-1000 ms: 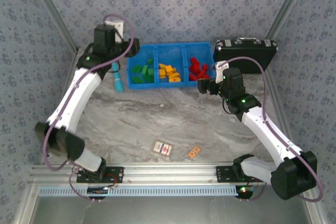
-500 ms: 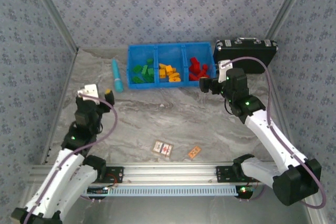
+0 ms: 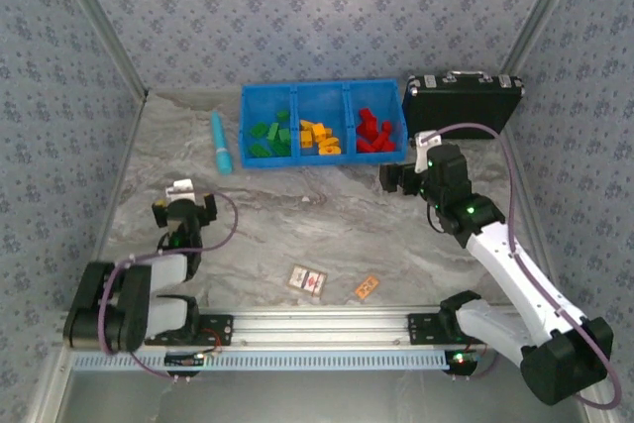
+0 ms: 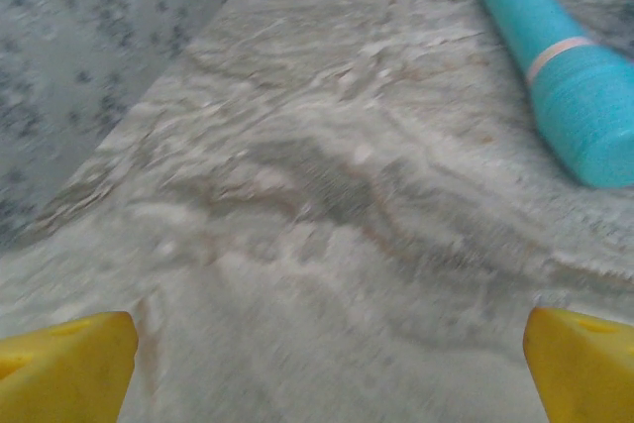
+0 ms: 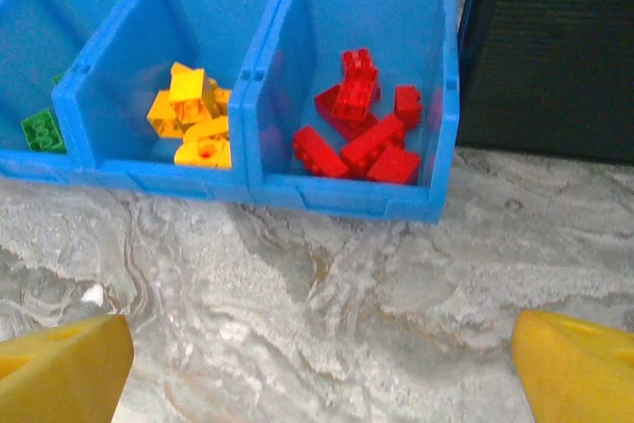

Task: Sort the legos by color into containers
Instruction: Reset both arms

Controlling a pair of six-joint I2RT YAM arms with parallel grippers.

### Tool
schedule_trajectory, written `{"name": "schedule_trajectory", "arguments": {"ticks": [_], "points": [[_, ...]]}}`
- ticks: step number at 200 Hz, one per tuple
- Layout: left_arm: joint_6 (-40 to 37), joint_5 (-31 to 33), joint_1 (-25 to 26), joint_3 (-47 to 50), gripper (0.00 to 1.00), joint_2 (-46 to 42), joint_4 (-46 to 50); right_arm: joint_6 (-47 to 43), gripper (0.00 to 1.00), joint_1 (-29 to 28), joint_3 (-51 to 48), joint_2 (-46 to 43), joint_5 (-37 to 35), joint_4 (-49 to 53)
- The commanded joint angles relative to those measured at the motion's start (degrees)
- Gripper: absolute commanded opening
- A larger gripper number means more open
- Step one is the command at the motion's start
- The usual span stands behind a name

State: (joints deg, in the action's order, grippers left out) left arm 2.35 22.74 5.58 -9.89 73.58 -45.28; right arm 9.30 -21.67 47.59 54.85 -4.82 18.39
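Observation:
The blue tray stands at the back of the table. Its left compartment holds green legos, the middle one yellow legos, the right one red legos. In the right wrist view the tray lies just ahead, with red legos, yellow legos and one green lego inside. My right gripper hovers open in front of the red compartment, holding nothing. My left gripper is low at the near left, open and empty.
A teal tube lies left of the tray, ahead of the left gripper. A black briefcase sits right of the tray. Two printed cards lie near the front edge.
The left arm has swung back from beside the tray to a folded pose at the near left. The right gripper has drawn back slightly from the tray.

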Motion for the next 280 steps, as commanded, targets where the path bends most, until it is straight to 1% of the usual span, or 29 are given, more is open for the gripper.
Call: {"name": "schedule_trajectory", "arguments": {"ticks": [1,19,26,30,36,41,51,62,70,82,98,124,133,139,146,159,171,197,208,224,246,260,280], "points": [[-2.7,-5.5,-0.5,-5.4,1.0,7.1,-11.4,3.1,1.0,-0.9,-1.4,-4.0,-1.9,4.8],[-3.8,-7.6,-0.5,-6.1,1.0,14.5,-16.5,5.6,1.0,-1.8,-2.4,-7.7,-2.2,7.7],[-4.2,-7.2,-0.4,-6.8,1.0,16.2,-18.4,6.8,1.0,-2.3,-3.1,-9.4,-2.1,8.5],[-3.9,-7.0,-0.5,-7.4,1.0,15.7,-16.4,7.6,1.0,-2.6,-3.6,-10.2,-2.0,9.0],[-2.9,-7.2,-0.8,-9.1,1.0,14.1,-10.5,8.8,1.0,-3.1,-4.5,-11.9,-2.2,9.8],[-2.2,-8.2,-1.6,-10.4,1.0,13.9,-7.3,9.8,1.0,-3.5,-5.2,-13.1,-2.5,10.4],[-0.9,-8.8,-3.1,-12.1,1.0,15.1,-6.4,11.7,1.0,-4.4,-6.9,-15.6,-3.4,11.1],[0.9,-12.5,-5.5,-13.1,1.0,14.1,-2.0,13.1,1.0,-5.7,-9.7,-18.3,-5.3,10.8],[0.8,-12.8,-5.6,-12.5,1.0,14.5,-4.0,13.8,1.0,-6.8,-12.2,-20.1,-7.7,10.2],[0.9,-12.9,-5.6,-12.9,1.0,14.2,-2.6,13.7,1.0,-8.1,-16.4,-22.2,-11.5,7.7],[0.8,-12.9,-5.6,-12.9,1.0,14.2,-2.6,13.7,1.0,-9.4,-23.4,-24.0,-17.7,-0.3],[0.8,-12.8,-5.6,-12.9,1.0,14.4,-3.0,6.4,1.0,-9.5,-34.5,-24.3,-25.9,-21.3],[0.8,-12.9,-5.5,-12.9,1.0,14.3,-2.9,4.8,1.0,-7.7,-36.8,-23.8,-26.6,-28.2],[0.8,-12.9,-5.6,-12.9,1.0,14.4,-3.0,1.9,1.0,-5.7,-38.0,-23.0,-24.7,-33.8],[0.8,-12.9,-5.6,-12.9,1.0,14.3,-3.0,-0.6,1.0,-3.5,-37.9,-21.2,-23.6,-37.3],[0.8,-12.9,-5.5,-12.9,1.0,14.2,-3.0,-5.1,1.0,1.0,-34.9,-15.9,-22.4,-37.3],[0.8,-12.8,-5.5,-12.9,1.0,14.3,-3.0,-8.6,1.0,5.4,-32.7,-11.0,-19.7,-37.4],[0.8,-12.8,-5.5,-12.9,1.0,14.3,-3.0,-10.9,1.0,14.4,-33.8,-2.5,-11.4,-47.9],[0.8,-12.8,-5.5,-12.9,1.0,14.3,-3.0,-11.7,1.0,17.2,-34.2,1.6,-8.3,-52.4],[0.8,-12.8,-5.5,-12.9,1.0,14.3,-3.0,-13.2,1.0,19.5,-34.4,8.8,-5.4,-58.8],[0.8,-12.9,-5.6,-12.9,1.0,14.4,-3.0,-13.3,1.0,20.7,-33.1,19.0,-2.9,-66.8],[0.8,-12.9,-5.5,-12.9,1.0,14.3,-2.9,-11.9,1.0,21.7,-30.2,24.0,-0.2,-66.6],[0.8,-12.9,-5.6,-12.9,1.0,14.3,-2.9,-13.2,1.0,21.0,-27.2,32.8,0.2,-70.0]]}}
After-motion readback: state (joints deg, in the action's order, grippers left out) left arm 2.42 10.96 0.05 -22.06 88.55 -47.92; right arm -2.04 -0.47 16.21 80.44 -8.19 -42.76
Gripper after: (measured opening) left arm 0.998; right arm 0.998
